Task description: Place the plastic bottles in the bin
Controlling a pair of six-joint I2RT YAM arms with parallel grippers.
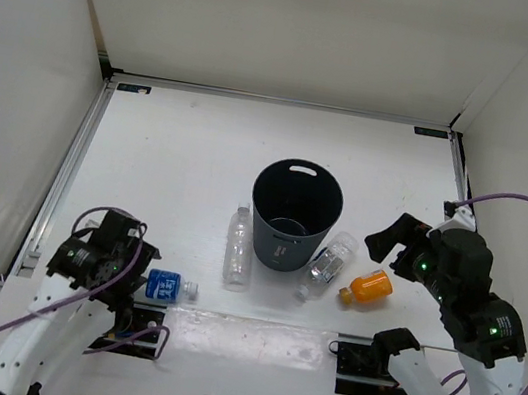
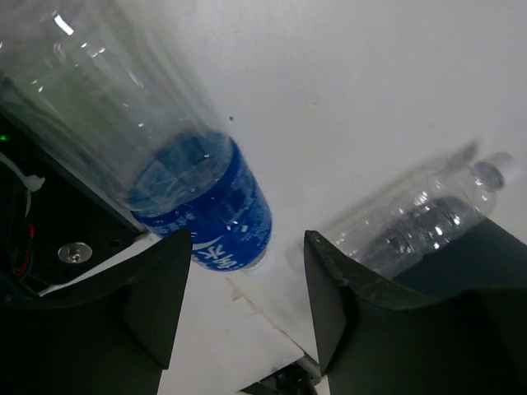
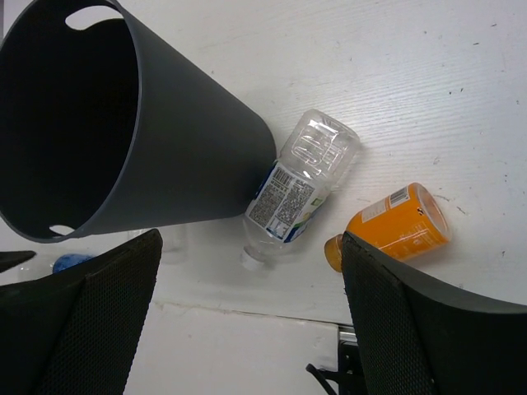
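Note:
The dark grey bin (image 1: 294, 213) stands upright mid-table, its inside seen in the right wrist view (image 3: 123, 123). A clear bottle (image 1: 239, 247) lies left of it. A second clear bottle (image 1: 327, 265) leans against its right side (image 3: 296, 193). The short orange bottle (image 1: 369, 287) lies beside that one (image 3: 395, 226). The blue-label bottle (image 1: 168, 287) lies near the front left (image 2: 202, 206). My left gripper (image 2: 247, 313) is open, and the blue-label bottle lies just beyond its fingertips. My right gripper (image 3: 251, 313) is open and empty, above and right of the orange bottle (image 1: 385, 243).
White walls close the table on the left, back and right. A metal rail (image 1: 72, 165) runs along the left edge. Black arm base plates (image 1: 372, 368) sit at the front edge. The first clear bottle also shows in the left wrist view (image 2: 420, 218).

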